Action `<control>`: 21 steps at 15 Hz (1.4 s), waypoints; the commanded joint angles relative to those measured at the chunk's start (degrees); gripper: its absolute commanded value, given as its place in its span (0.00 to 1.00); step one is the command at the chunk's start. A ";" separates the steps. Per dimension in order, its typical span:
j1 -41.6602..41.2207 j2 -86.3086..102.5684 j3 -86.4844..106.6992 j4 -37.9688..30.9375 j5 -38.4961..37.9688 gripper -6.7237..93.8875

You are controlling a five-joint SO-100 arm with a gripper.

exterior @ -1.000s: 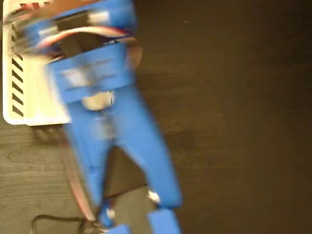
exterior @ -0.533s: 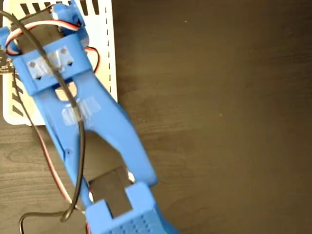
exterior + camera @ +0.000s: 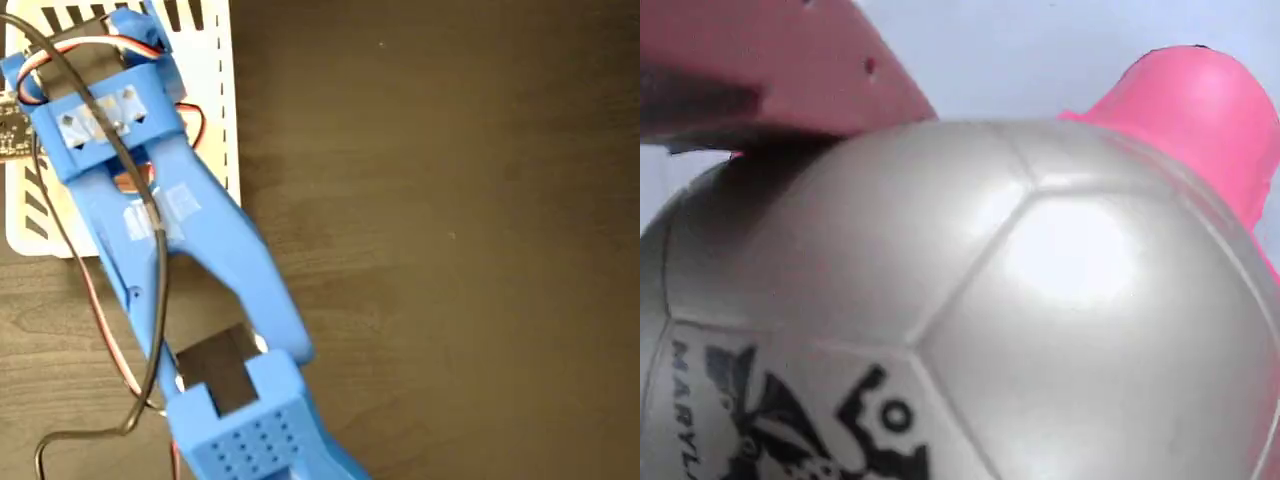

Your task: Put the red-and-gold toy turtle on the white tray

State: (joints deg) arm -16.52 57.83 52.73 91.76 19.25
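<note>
Look first at the print on the turtle (image 3: 1040, 300): in the wrist view the black logo sits at the lower left of its shell, and beside it run capital letters of which you can read only "MARYL" before the frame cuts them off. The logo itself is a jagged black figure, too cropped to make out.

The worktop (image 3: 450, 250) in the fixed view is dark brown wood-grain, matte, with fine streaks running across it. No room beyond it shows.

The tray (image 3: 215, 90) lies at the upper left of the fixed view, white smooth plastic with rounded corners, slanted dark slots along its top and left edges and a row of thin slits down its right edge. Your blue plastic arm (image 3: 200, 260) stretches from the bottom edge up over the tray, with a black cable and red-and-white wires looped along it, and it hides most of the tray's surface.

The turtle fills the wrist view: a glossy domed shell that reads silvery here, divided by faint seams into panels, with a soft pink head or leg poking up at the upper right against a pale white background. In the fixed view it lies hidden beneath the arm over the tray; only a sliver of red shows there.

One finger (image 3: 770, 70) lies against the shell's upper left, looking pinkish in this light. You cannot tell from either view whether the fingers are clamping the turtle or standing apart.
</note>
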 commanded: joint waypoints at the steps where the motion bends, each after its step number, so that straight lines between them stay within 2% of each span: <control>1: -1.32 2.90 -3.34 0.35 -0.18 0.27; 2: -1.32 2.90 -3.25 0.35 0.09 0.43; 4: -1.76 2.81 -3.08 0.44 0.18 0.68; 5: -2.02 2.81 -2.81 0.44 0.00 0.69; 6: -2.29 2.81 -2.55 0.44 0.00 0.74; 11: -1.93 6.15 -2.02 1.41 0.53 0.73; 12: -1.41 9.67 -1.93 1.93 0.26 0.65; 13: -0.70 14.68 -0.79 2.02 -0.44 0.46; 14: 0.00 20.74 1.76 1.32 -1.05 0.17; 15: 0.70 27.33 5.10 0.00 -1.76 0.07; 21: 6.59 69.17 42.01 -18.28 -8.61 0.07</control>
State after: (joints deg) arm -10.20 112.41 84.11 77.70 12.04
